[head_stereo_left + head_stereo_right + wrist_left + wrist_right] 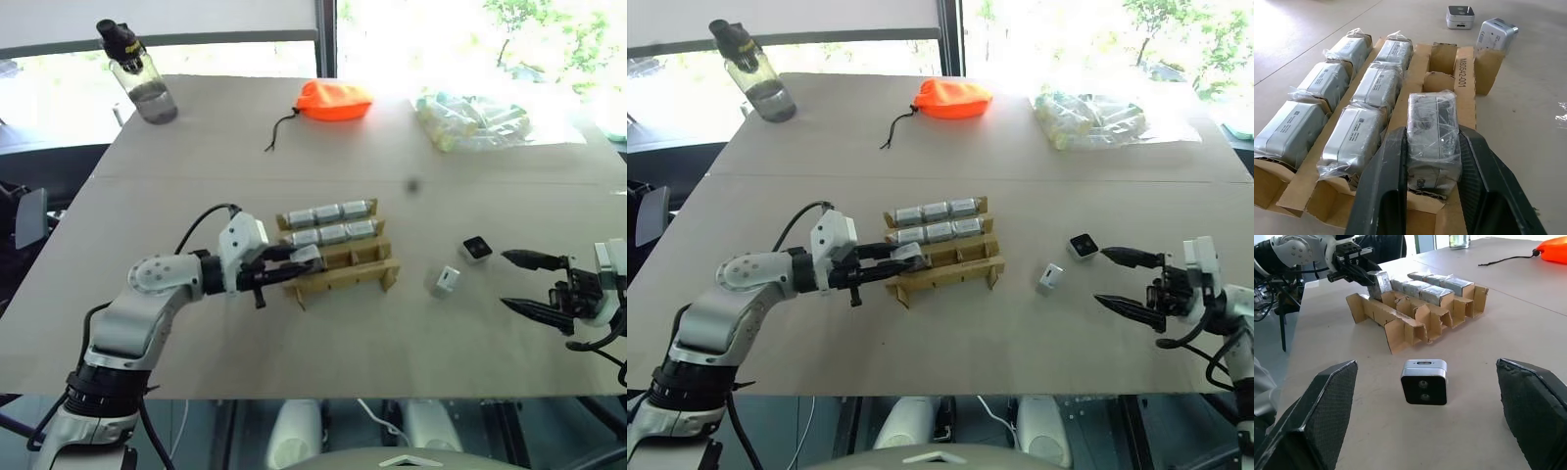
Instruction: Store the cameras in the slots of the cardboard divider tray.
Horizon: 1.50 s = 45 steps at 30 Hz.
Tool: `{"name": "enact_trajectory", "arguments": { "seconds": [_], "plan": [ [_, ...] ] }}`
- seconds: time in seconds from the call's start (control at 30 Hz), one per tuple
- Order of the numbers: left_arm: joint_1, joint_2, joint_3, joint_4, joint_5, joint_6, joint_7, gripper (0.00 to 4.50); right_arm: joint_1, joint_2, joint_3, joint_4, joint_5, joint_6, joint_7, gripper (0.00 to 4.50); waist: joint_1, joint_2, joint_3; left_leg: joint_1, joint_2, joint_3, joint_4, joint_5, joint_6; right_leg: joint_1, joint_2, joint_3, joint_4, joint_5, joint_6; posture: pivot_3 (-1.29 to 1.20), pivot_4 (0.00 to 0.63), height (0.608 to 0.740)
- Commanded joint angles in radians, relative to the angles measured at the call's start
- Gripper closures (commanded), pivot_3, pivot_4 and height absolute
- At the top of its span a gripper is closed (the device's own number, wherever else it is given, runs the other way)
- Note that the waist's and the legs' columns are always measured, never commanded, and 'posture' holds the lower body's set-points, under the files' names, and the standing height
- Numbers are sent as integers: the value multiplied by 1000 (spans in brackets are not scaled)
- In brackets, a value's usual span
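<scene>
Table (294,333): left claw (1432,161) grips camera (1432,129) at tray (364,274).

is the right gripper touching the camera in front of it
Apart. The right wrist view shows the right gripper open, with bare table on both sides between its fingers and the camera.

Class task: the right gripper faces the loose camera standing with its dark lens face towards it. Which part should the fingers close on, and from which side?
Probably the two plain silver side walls of the camera, coming level along the table from its lens side, where the open right gripper is still short of it. It stands upright, apart from the cardboard divider tray, leaving both flanks free.
</scene>
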Motion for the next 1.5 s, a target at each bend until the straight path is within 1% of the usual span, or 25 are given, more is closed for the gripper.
{"name": "enact_trajectory", "arguments": {
  "seconds": [0.03,0.3,0.5,0.53,0.57,0.6,0.73,0.8,0.9,1.03,1.2,1.3,1.5],
  "plan": [
    [-12,1,-20,10,22,-50,-24,3711,-16,-11,-21,-7,35,-23,72,0,0,0,0,0,0,0,0,0,0,0,0,0,0,0,0,0,150,726],
    [-54,22,-63,91,63,-139,-128,3711,-28,6,-27,-16,39,-5,72,0,0,0,0,2,0,0,0,0,0,2,0,0,0,0,0,0,150,726],
    [-75,49,-78,115,42,-95,-205,3711,-24,18,-32,-34,33,0,66,0,-1,0,0,2,0,0,0,0,0,2,0,-1,0,0,0,0,150,726],
    [-77,54,-77,101,24,-70,-219,2699,-18,19,-30,-42,29,-1,63,0,-1,0,0,2,0,0,0,0,0,2,0,-1,0,0,0,0,150,726],
    [-88,40,-69,104,28,-76,-198,2434,-10,19,-28,-52,25,0,54,0,-1,0,0,2,0,0,0,0,0,2,0,-1,0,0,0,0,150,726],
    [-96,29,-63,107,33,-83,-180,2053,-5,19,-27,-60,22,1,48,0,0,0,0,2,0,0,0,0,0,2,0,-1,0,0,0,0,150,726],
    [-105,45,-46,98,21,-67,-192,81,-13,29,-28,-41,-39,-47,-14,0,0,0,0,2,0,0,0,0,0,2,0,-1,0,0,0,0,150,726],
    [-111,50,-27,83,4,-52,-188,81,-20,31,-23,-21,-94,-53,-90,0,0,0,0,2,0,-1,0,0,0,2,0,-1,0,0,0,0,150,726],
    [-115,69,16,30,-49,-4,-186,81,-32,59,-20,2,-179,-44,-256,0,-1,0,0,1,0,-1,1,0,0,2,0,-1,0,0,0,0,150,726],
    [-115,93,72,-49,-127,78,-169,81,-19,124,-34,-24,-198,9,-423,0,-1,0,0,1,1,-1,0,0,0,2,0,-1,0,0,0,0,150,726],
    [-72,156,138,-155,-220,168,-175,81,-8,218,-43,-59,-226,47,-626,0,-3,1,0,1,1,0,0,0,0,2,0,0,0,0,0,0,150,726],
    [-47,203,155,-188,-230,182,-187,81,-9,251,-28,-44,-262,42,-695,0,-3,1,0,2,0,-1,0,0,0,2,0,0,0,0,0,0,150,726],
    [-52,239,164,-205,-246,207,-178,81,-23,283,4,-17,-320,22,-747,0,-3,1,0,2,0,-1,0,0,0,2,0,0,0,0,0,0,150,726]
  ]
}}
